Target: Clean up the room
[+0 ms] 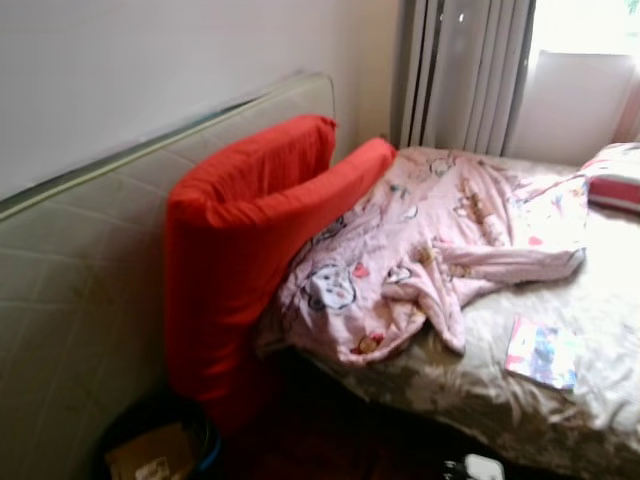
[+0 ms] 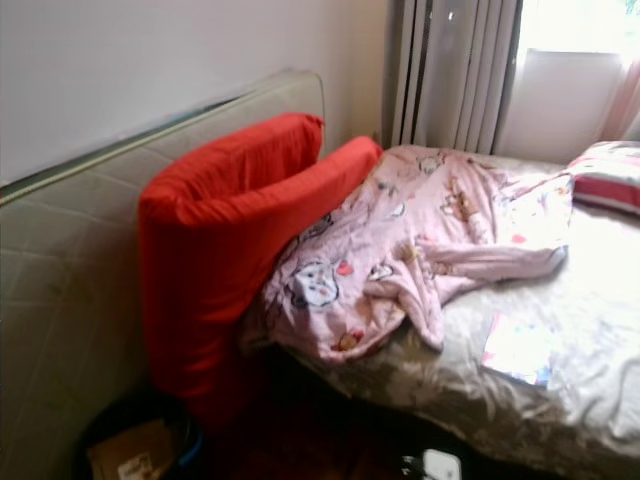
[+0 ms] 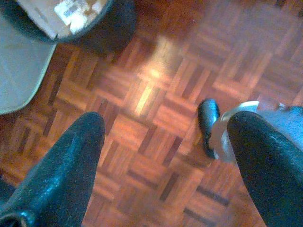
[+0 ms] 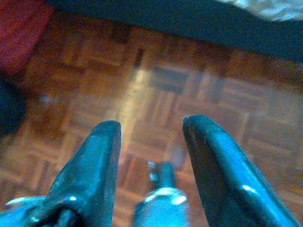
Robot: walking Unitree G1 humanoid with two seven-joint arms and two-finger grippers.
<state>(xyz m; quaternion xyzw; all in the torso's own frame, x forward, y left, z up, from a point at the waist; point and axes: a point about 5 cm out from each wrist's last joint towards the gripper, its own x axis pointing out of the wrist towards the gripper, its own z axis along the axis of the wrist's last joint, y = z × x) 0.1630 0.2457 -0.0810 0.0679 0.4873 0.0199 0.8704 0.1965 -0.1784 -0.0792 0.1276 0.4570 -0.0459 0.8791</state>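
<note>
A crumpled pink patterned blanket [image 1: 420,250] lies across the near corner of a bed [image 1: 600,400]. A big red cushion [image 1: 240,250] leans against a pale mattress [image 1: 70,300] that stands upright along the wall. A thin booklet [image 1: 543,352] rests on the bed's near side, and a red-striped pillow [image 1: 615,175] lies at the far right. My left gripper [image 3: 163,130] hangs open over the wooden parquet floor [image 3: 156,94]. My right gripper [image 4: 151,125] also hangs open over the floor, holding nothing.
A dark round bin [image 1: 155,445] with cardboard in it stands on the floor at the foot of the red cushion, also visible as the bin [image 3: 71,19] from the left wrist. Curtains [image 1: 460,70] and a bright window are at the back. My own arm shows over the parquet.
</note>
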